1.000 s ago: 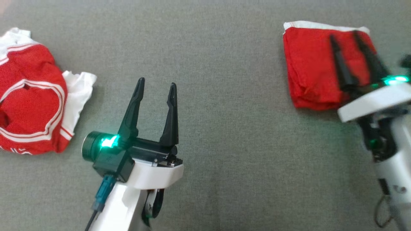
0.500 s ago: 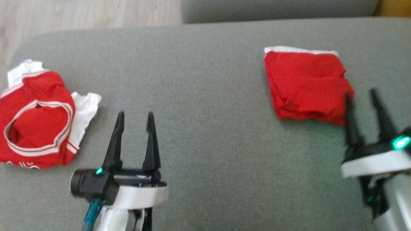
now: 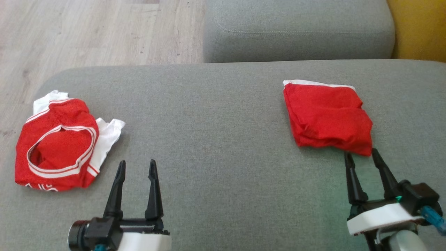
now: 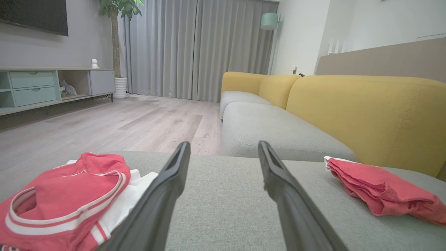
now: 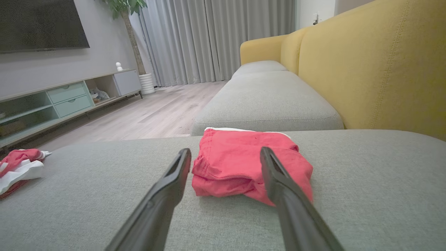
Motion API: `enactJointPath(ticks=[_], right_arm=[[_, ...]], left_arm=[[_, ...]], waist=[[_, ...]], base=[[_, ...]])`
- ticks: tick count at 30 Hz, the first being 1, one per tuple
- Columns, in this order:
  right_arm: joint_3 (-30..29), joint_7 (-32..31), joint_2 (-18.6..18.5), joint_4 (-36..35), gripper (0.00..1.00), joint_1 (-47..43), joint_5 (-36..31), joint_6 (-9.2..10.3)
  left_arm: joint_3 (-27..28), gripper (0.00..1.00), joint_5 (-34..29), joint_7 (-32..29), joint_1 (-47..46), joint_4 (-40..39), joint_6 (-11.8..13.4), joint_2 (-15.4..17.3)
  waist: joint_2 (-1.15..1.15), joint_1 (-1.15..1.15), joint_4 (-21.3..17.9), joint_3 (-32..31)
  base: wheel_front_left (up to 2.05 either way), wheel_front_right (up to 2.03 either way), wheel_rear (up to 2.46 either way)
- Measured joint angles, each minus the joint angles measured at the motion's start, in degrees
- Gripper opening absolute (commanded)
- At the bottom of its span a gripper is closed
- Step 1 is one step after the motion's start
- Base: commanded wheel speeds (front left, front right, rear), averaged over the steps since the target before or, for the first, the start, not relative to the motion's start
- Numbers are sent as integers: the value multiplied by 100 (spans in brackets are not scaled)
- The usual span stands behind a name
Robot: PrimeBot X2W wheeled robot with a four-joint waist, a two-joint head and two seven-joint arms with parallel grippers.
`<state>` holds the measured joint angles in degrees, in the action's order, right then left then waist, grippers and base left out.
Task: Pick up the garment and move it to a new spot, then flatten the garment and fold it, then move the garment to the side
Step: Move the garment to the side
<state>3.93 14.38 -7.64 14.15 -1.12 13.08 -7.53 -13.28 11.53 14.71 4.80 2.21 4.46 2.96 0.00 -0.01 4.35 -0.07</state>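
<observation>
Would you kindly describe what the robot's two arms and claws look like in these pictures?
The left claw and right claw each have two long, tapering black fingers on a black base above a white wrist collar. A black housing sits beside each base, with a blue cable connector. A small green light glows on the right one.

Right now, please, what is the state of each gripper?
Left gripper: open, holding nothing.
Right gripper: open, holding nothing, close to the folded red garment.
</observation>
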Motion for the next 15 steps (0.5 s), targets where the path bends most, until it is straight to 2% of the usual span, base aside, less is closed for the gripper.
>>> enactJointPath(ticks=[15], right_arm=[[-79,0,155,80,100,-99,-209,0]], left_arm=[[8,100,-245,0,20,255,-113,0]], waist=[[0,1,-75,-51]], base=[[0,0,0]])
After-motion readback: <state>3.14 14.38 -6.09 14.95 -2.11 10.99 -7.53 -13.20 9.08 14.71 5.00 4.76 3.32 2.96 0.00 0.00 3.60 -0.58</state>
